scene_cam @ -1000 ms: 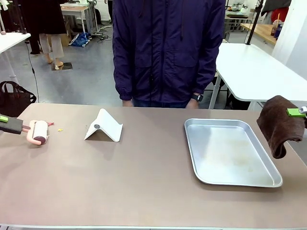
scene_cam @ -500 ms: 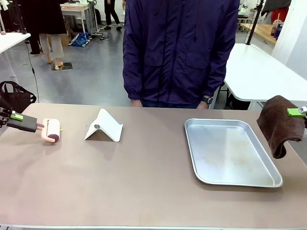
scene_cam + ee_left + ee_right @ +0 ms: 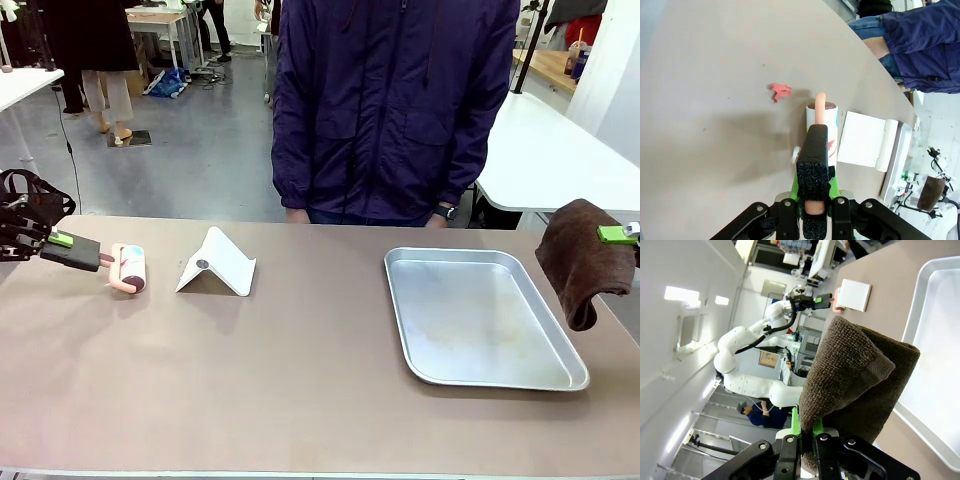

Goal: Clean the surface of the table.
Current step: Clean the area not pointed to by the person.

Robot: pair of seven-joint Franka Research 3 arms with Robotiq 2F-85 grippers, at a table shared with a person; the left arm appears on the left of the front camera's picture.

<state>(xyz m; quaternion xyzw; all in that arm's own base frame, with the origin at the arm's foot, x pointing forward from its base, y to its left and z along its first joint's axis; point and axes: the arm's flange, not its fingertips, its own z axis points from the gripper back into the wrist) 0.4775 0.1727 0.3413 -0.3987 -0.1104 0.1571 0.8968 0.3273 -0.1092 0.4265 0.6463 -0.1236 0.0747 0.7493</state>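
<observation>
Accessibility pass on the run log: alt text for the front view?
Left claw holds a pink lint roller on the brown table's left side, near a white folded stand. Right claw holds a brown cloth at the right edge, beside a silver tray; a person in a dark jacket stands opposite.

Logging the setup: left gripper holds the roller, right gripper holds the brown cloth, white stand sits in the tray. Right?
No: the white stand sits on the table, left of the tray; front view shows it. Rest holds.
</observation>
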